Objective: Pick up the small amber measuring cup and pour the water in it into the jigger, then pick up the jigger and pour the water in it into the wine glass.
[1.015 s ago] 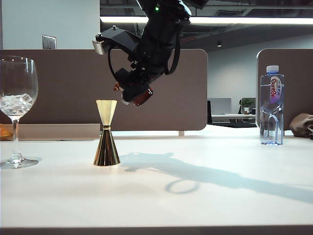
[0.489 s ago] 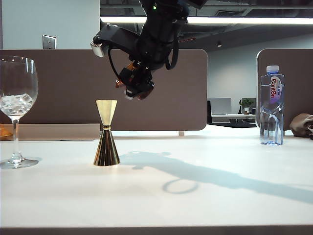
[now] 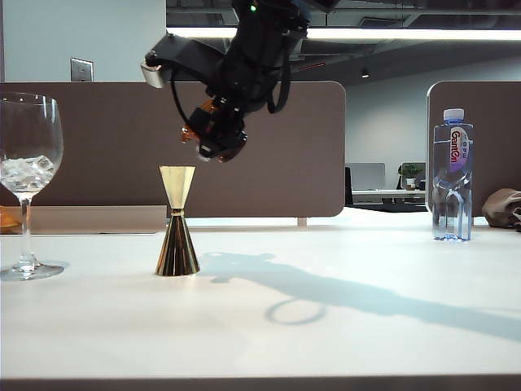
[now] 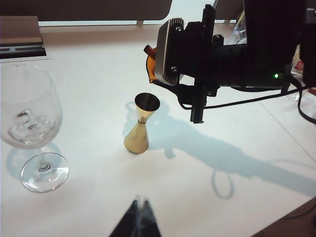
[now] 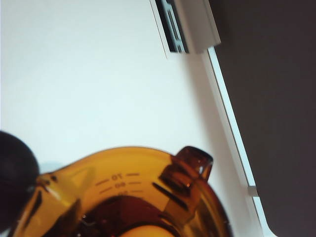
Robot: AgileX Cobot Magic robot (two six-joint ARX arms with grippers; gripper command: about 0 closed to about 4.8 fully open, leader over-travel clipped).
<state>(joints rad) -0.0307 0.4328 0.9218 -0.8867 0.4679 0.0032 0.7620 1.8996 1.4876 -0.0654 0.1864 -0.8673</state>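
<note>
Jigger [image 3: 177, 221] upright on the tabletop [image 3: 326, 326], wine glass [image 3: 28, 183] well left of the jigger, right gripper [image 3: 213, 134] with small amber measuring cup [image 3: 218, 140] above the jigger, slightly right, bottle [image 3: 453, 175] far right, left gripper [image 4: 137, 222] nearer than the jigger

Amber measuring cup [image 5: 133, 197] close up — flared rim, pour spout, dark markings, white table [image 5: 89, 74] beneath, brown partition [image 5: 276, 98] beyond the table's edge.
</note>
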